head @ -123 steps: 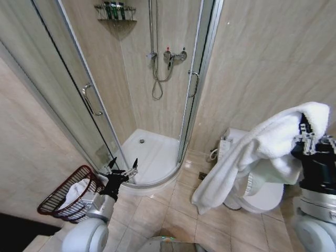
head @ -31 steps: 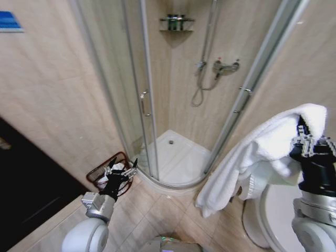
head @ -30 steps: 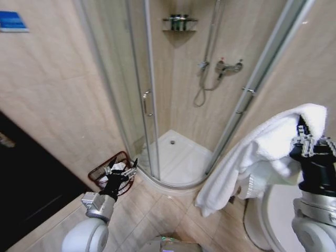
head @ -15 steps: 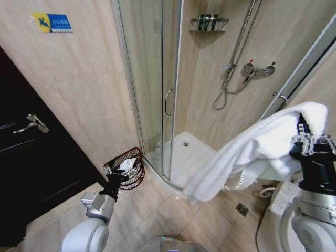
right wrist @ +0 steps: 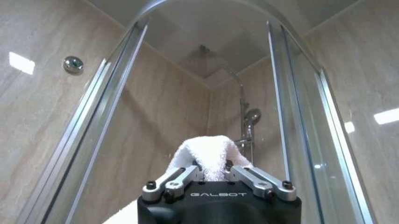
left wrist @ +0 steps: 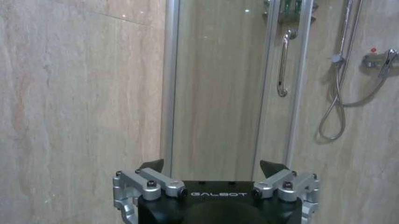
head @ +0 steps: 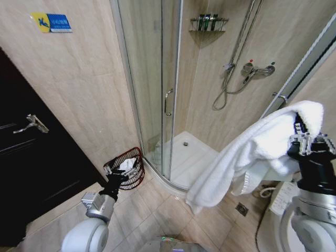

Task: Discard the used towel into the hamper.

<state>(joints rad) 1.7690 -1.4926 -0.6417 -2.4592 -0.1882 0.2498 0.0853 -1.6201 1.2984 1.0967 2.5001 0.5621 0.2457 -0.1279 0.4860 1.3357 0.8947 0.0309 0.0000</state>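
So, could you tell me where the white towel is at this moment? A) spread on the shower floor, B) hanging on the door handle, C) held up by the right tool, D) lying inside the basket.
C: the towel is pinched in the right tool and hangs from it.

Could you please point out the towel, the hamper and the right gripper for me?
towel (head: pixel 247 152): head view, on the middle of the white hanging cloth.
hamper (head: pixel 137 181): head view, on its reddish-brown slatted side wall.
right gripper (right wrist: pixel 212 173): right wrist view, between the fingertips, which are clamped on the towel's fold.
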